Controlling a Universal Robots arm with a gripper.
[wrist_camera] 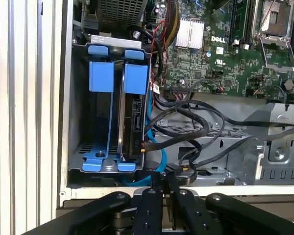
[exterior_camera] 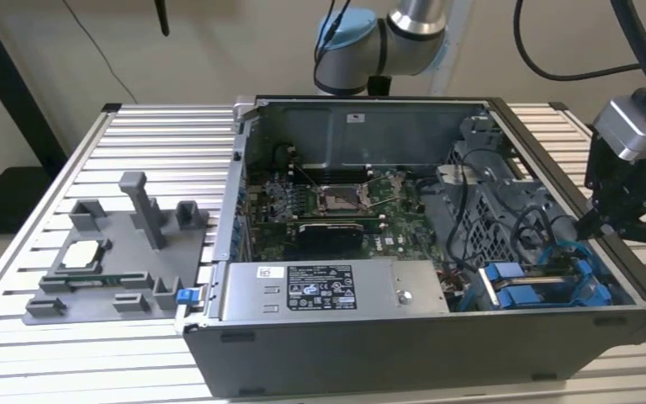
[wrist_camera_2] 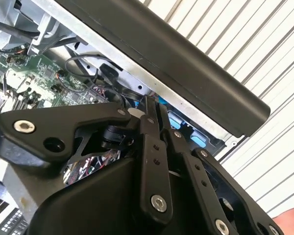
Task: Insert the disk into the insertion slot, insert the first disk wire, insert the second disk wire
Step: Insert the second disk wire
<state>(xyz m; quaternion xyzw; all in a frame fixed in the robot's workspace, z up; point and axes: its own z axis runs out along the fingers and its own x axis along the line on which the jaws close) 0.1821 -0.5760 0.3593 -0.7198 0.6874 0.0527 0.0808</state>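
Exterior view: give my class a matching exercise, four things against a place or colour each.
1 insertion slot
2 stickered metal box
3 grey fixture
4 gripper

A on the slatted table, to the exterior view's left of the case
B blue rails, inside the case
C at the case's wall on the exterior view's right
D along the case wall nearest the camera

Pairs: 1-B, 2-D, 3-A, 4-C

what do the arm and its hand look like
The arm is a silver tube with a light blue joint cap. Black cables run near it. The hand is matte black, built from flat linked bars pinned with silver screws, and it sits below a silver-grey block.
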